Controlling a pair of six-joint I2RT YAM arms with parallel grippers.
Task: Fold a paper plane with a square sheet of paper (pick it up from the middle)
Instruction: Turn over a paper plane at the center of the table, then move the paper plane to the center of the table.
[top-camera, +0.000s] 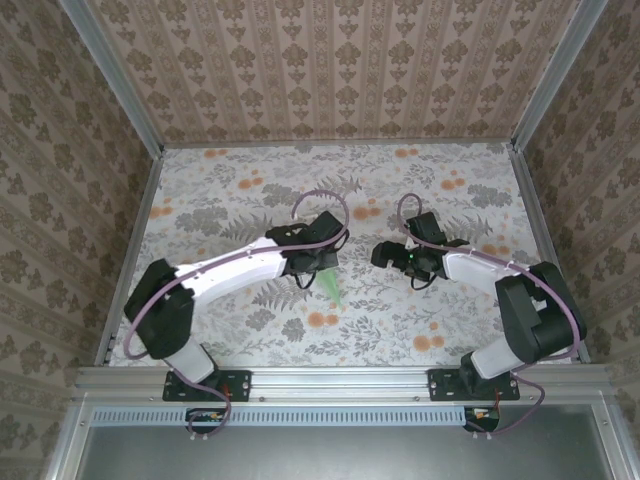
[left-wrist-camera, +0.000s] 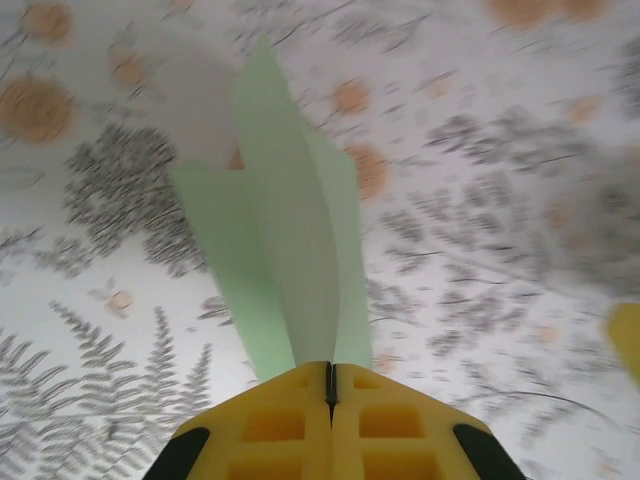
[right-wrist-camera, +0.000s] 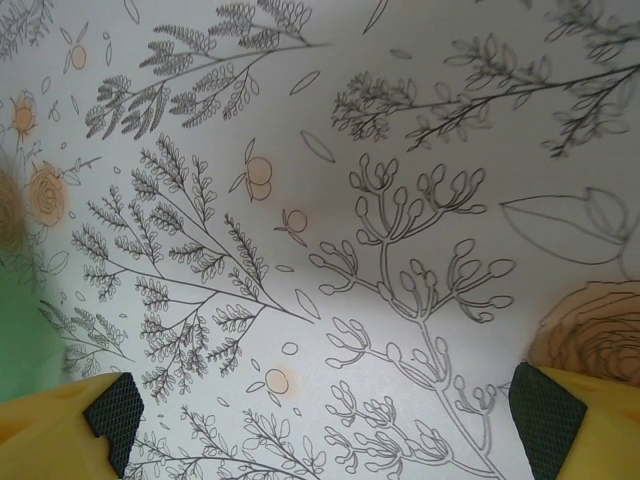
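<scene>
The left gripper (top-camera: 322, 262) is clenched on the paper plane (top-camera: 333, 291), near the middle of the floral tabletop (top-camera: 230, 190) in the overhead view. The pale green paper pokes out from under the gripper toward 5 o'clock and ends in a slim point.

In the left wrist view the left gripper (left-wrist-camera: 331, 372) has its two yellow fingers (left-wrist-camera: 270, 425) pressed together, with only a thin dark seam between them. The paper plane (left-wrist-camera: 290, 240) comes out of that seam and runs toward 12 o'clock. It is a long, narrow fold with a raised middle crease, a flap at 9 o'clock and another at 3 o'clock of that crease, and a tip at about 11 o'clock. A soft grey shadow lies on the tabletop (left-wrist-camera: 500, 250) at 10 o'clock of the paper. The print there is blurred, and I cannot tell whether the paper touches the surface.

The right gripper (top-camera: 386, 252) sits at 3 o'clock of the left one, apart from it, with its jaws pointing toward 9 o'clock. In the right wrist view the right gripper (right-wrist-camera: 325, 410) is spread wide. Its yellow fingers (right-wrist-camera: 585, 435), with dark pads, sit in the 7 and 5 o'clock corners, and bare printed tabletop (right-wrist-camera: 330, 150) lies between them. A pale green blur at the 9 o'clock edge is too soft to name with certainty.
</scene>
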